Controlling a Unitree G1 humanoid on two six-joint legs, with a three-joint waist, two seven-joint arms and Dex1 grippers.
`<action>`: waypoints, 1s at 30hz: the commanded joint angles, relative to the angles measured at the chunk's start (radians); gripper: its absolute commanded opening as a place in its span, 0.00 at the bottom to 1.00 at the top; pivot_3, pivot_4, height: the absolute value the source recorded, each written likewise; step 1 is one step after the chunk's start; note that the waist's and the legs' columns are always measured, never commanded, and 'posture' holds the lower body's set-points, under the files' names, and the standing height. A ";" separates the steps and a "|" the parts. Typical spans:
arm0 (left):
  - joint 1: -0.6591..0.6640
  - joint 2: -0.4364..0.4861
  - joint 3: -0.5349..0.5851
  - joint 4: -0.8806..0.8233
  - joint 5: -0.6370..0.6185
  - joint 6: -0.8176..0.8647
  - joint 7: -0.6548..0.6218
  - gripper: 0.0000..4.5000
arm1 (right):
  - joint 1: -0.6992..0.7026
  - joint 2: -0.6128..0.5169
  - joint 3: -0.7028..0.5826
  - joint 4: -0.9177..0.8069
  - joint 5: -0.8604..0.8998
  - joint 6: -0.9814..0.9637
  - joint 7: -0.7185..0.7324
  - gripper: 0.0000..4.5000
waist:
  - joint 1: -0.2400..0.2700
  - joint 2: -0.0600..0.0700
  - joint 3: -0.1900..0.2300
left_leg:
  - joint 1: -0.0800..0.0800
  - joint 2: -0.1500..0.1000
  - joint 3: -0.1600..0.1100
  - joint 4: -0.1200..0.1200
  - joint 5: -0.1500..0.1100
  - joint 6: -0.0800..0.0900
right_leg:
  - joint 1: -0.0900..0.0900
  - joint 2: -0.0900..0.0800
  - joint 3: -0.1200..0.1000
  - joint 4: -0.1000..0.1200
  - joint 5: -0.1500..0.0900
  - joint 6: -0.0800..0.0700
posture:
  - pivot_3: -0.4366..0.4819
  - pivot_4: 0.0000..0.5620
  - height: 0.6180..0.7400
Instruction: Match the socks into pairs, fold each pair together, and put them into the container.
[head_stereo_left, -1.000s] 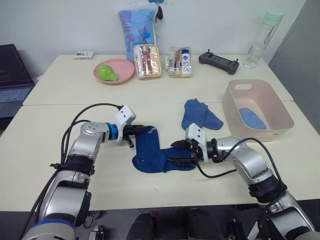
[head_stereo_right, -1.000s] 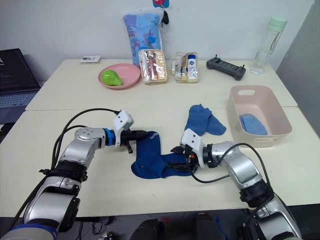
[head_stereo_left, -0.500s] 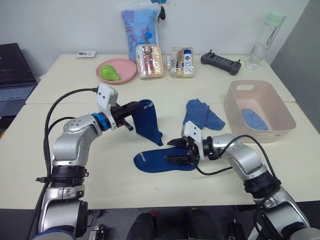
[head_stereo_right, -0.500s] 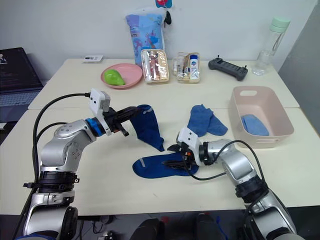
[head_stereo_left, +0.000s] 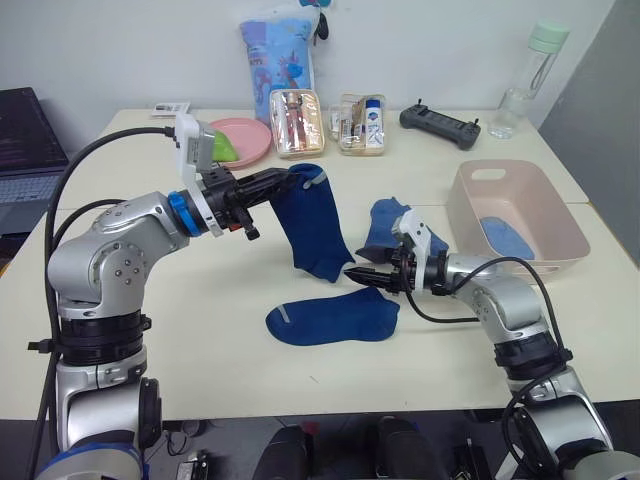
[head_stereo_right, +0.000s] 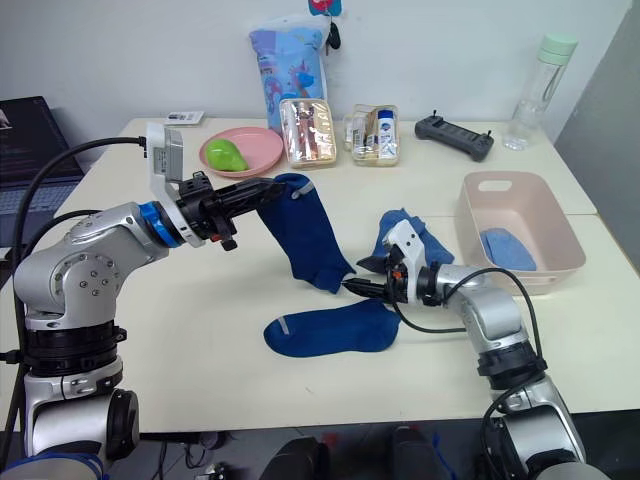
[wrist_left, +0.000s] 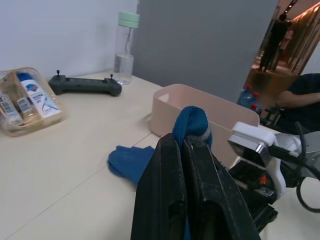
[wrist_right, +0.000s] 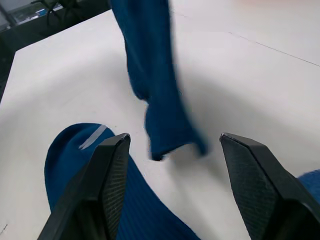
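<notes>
Dangling from your left gripper (head_stereo_left: 283, 180), pinched at the toe, the dark sock (head_stereo_left: 315, 225) could slip; your right gripper (head_stereo_left: 362, 277) hovers spread above its flat mate (head_stereo_left: 335, 318).

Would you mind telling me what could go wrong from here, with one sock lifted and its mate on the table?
The left gripper pinches the hanging sock only at its toe, so it may slip out. The right gripper is open beside the flat sock, whose cuff it could drag. The hanging sock's cuff may snag the right fingers.
</notes>
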 joint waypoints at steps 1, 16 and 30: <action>-0.028 -0.003 0.002 -0.040 -0.034 0.005 0.012 0.01 | 0.004 0.043 0.029 0.001 -0.012 -0.042 -0.028 0.69 | -0.001 0.000 0.000 | 0.000 0.000 0.000 0.000 0.000 0.000 | 0.000 0.000 0.000 0.000 0.000 0.000 | 0.48 0.27 1.00; -0.014 0.017 0.009 -0.066 -0.064 0.017 0.026 0.00 | 0.009 0.050 0.048 0.053 -0.050 -0.113 -0.039 0.00 | -0.001 0.000 0.000 | 0.000 0.000 0.000 0.000 0.000 -0.001 | 0.000 0.000 0.000 0.000 0.000 0.000 | 0.48 0.27 1.00; -0.014 0.037 0.003 -0.076 -0.084 0.025 0.019 0.00 | 0.025 -0.070 -0.006 0.067 -0.052 -0.164 -0.001 0.38 | -0.001 0.000 0.000 | 0.000 0.000 0.001 0.000 0.000 -0.001 | 0.000 0.000 0.000 0.000 0.000 0.000 | 0.48 0.27 1.00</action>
